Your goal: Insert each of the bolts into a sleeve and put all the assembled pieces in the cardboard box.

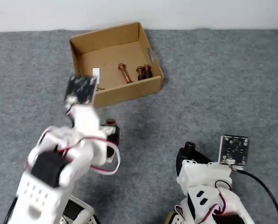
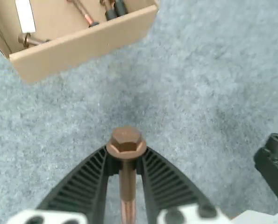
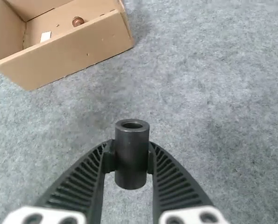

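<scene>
Nearest, at seven o'clock in the high view, the left gripper has its fingers pinching a copper-coloured bolt just under the hex head, the shank running back between them; at five o'clock the right gripper has its fingers clamped on a black sleeve, its open bore facing away from the wrist; the two pieces sit well apart over the grey table; the step in hand looks like mating this pair, and the next move calls for lining shank with bore, probably by turning a wrist, since the bolt's head leads; farther off, at twelve o'clock, the cardboard box holds what look like assembled pieces and a white slip; no writing is legible
</scene>
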Motion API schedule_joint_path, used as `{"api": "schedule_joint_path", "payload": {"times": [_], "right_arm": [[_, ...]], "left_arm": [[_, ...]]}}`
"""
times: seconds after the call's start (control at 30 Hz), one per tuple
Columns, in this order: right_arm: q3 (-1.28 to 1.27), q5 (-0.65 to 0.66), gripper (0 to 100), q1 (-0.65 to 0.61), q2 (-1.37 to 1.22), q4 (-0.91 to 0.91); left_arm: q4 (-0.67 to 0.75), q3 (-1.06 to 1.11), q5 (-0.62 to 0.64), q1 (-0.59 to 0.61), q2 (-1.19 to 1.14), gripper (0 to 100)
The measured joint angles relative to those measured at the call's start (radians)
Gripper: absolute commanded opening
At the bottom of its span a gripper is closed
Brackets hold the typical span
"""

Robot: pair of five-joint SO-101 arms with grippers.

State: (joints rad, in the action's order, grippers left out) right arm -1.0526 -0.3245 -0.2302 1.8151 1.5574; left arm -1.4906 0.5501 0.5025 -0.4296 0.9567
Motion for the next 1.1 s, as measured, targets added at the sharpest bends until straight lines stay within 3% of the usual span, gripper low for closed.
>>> {"api": "schedule_joint_path", "payload": {"times": [0.23,0.5,0.77,1.1], "right_arm": [[-0.002,0.014,0.8,-0.14,0.0,-0.094],[-0.094,0.15,0.8,-0.212,-0.003,-0.305],[-0.201,0.204,0.8,-0.471,-0.014,-0.491],[-0.293,0.489,0.8,-0.678,-0.011,-0.658]], "left_arm": [[0.078,0.126,0.0,0.003,0.23,0],[0.239,0.164,-0.107,0.146,0.476,0],[0.388,0.316,-0.081,0.16,0.686,0],[0.439,0.405,-0.018,0.106,0.783,0]]}}
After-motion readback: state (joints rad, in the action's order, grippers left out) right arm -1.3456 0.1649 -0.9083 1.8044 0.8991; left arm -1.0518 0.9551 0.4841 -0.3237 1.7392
